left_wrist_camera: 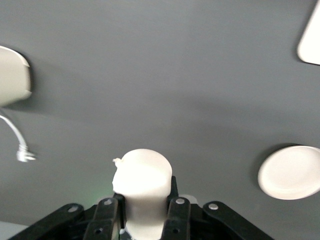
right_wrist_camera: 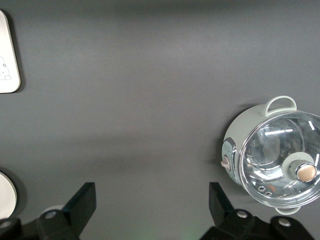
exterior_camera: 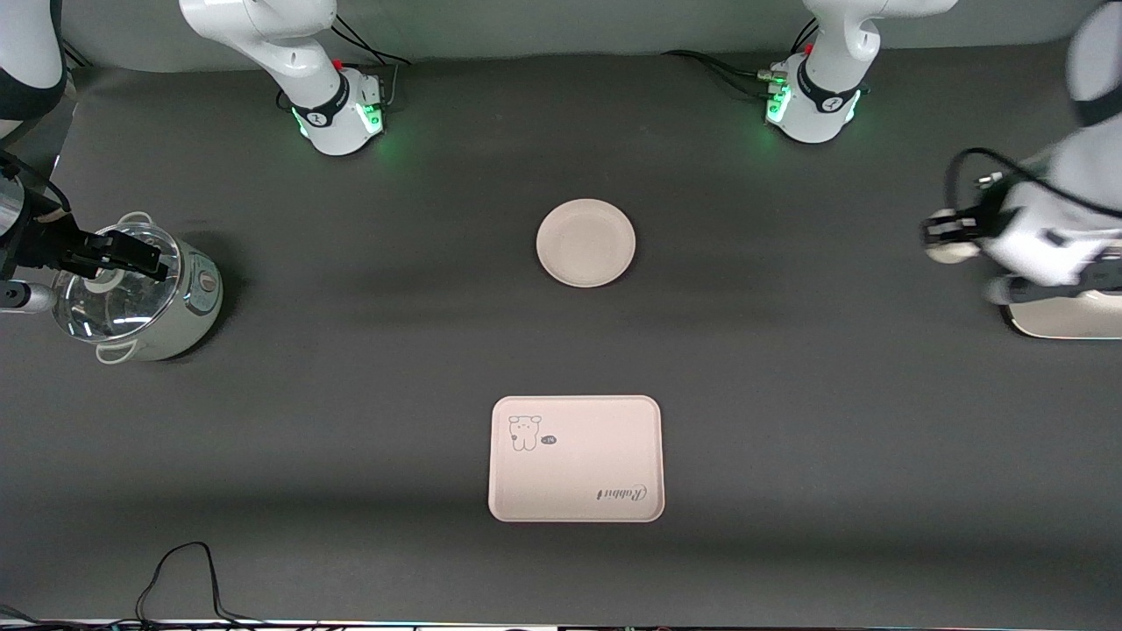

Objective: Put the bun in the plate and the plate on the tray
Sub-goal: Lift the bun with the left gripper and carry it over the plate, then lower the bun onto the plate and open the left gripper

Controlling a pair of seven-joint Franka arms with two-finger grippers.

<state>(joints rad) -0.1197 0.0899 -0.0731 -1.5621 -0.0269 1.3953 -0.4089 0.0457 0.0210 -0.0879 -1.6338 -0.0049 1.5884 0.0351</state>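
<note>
Your left end effector [left_wrist_camera: 142,220] clamps bun [left_wrist_camera: 142,182], aloft over left arm's end of counter [exterior_camera: 351,421] (lifted for carry, I judge). Plate [exterior_camera: 585,243] empty mid-counter; tray [exterior_camera: 576,458] nearer camera, bare, ready for plate. Right end effector [right_wrist_camera: 152,212] wide open, empty, waits over cooker [exterior_camera: 140,294].

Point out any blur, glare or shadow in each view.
Front view: the left arm and left gripper are motion-smeared; the plate and tray are sharp. Left wrist view: the bun is overexposed and soft. Right wrist view: the pot's glass lid shows streaked reflections.
</note>
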